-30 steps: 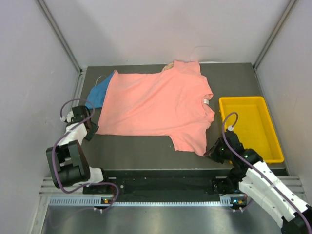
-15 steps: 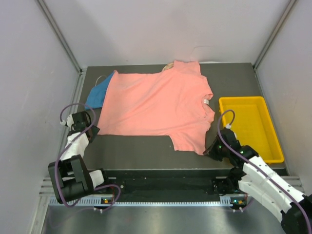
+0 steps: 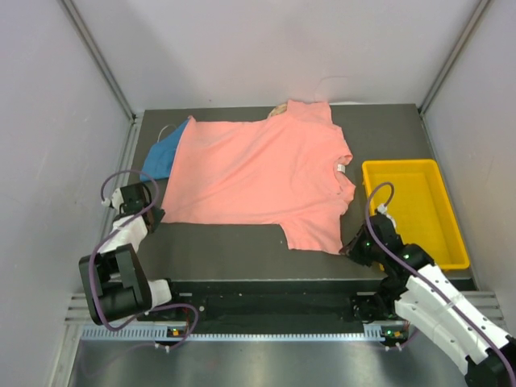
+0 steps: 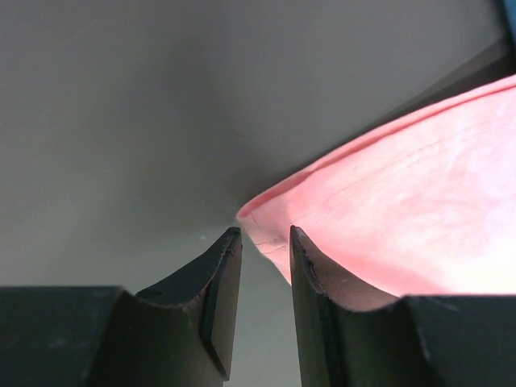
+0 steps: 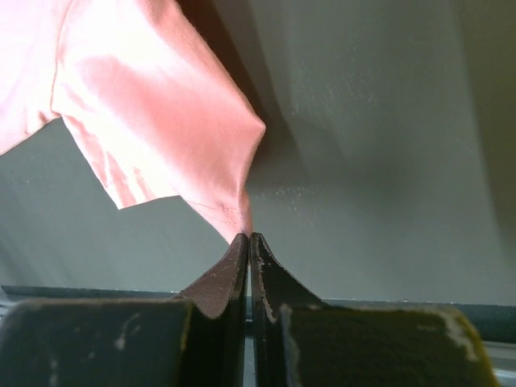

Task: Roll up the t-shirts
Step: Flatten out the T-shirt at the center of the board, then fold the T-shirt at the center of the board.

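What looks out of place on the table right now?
The pink shirt lies over a blue shirt at its far left corner, and a bit of cream cloth peeks out by its far sleeve. Rolling might drag those along.

Soft matt cloth, lightly creased: pink shirt (image 3: 258, 173), blue shirt (image 3: 161, 157). Smooth plastic, bit shiny: yellow tray (image 3: 411, 210). Dark, flat, matt: table (image 3: 226, 250). Black, hard, smooth: fingers (image 4: 222, 298) of left gripper (image 4: 264, 230).
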